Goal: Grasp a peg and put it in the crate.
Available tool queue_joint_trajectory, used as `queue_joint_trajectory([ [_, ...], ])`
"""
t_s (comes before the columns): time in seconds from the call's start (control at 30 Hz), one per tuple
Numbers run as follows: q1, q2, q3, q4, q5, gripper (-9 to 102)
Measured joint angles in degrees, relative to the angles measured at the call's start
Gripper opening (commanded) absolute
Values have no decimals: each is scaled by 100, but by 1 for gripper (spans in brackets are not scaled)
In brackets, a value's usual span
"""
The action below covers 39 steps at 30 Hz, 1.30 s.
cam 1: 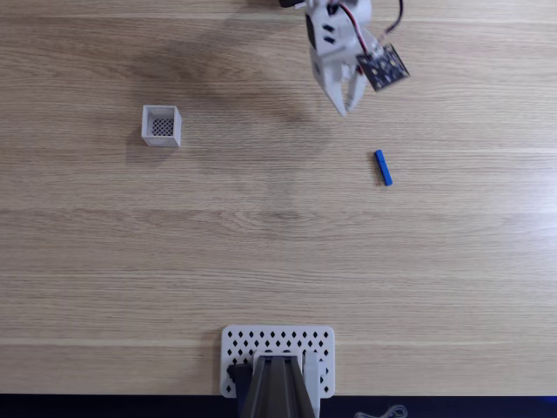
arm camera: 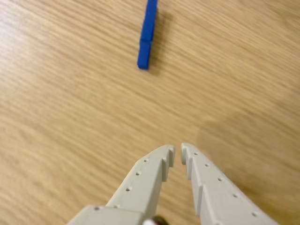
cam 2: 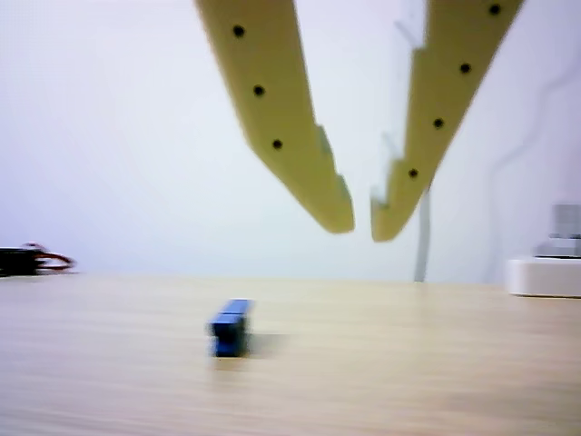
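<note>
My gripper [arm camera: 177, 151] nearly closed, empty, above light wood table [cam 1: 261, 244]; peg [cam 1: 383, 167] flat nearby, crate [cam 1: 162, 126] well apart.

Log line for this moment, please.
stage: approach | tool: nearly closed, empty, above table | peg: flat on table, untouched | crate: empty, far from peg

In fixed view my white two-finger gripper [cam 1: 348, 104] hangs over wooden table [cam 1: 261, 244], upper right. Thin blue peg [cam 1: 383, 167] lies below it, apart. Small white square crate [cam 1: 162, 126] sits far left. White perforated plate [cam 1: 235, 344] at bottom edge, centre.
</note>
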Motion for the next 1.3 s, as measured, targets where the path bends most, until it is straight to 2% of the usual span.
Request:
queue_joint_trajectory([
  [0.17, -185, -1143, -1090, 0, 79, 11],
  [0.33, -193, -2048, -2004, -167, 712, 20],
  [0.57, -193, -2751, -2408, -940, 1046, 20],
  [0.8, -193, -2971, -2408, -1151, 1090, 20],
  [0.93, -193, -2971, -2417, -1187, 1090, 17],
  [1.3, -193, -3111, -2215, -1204, 1090, -2],
])
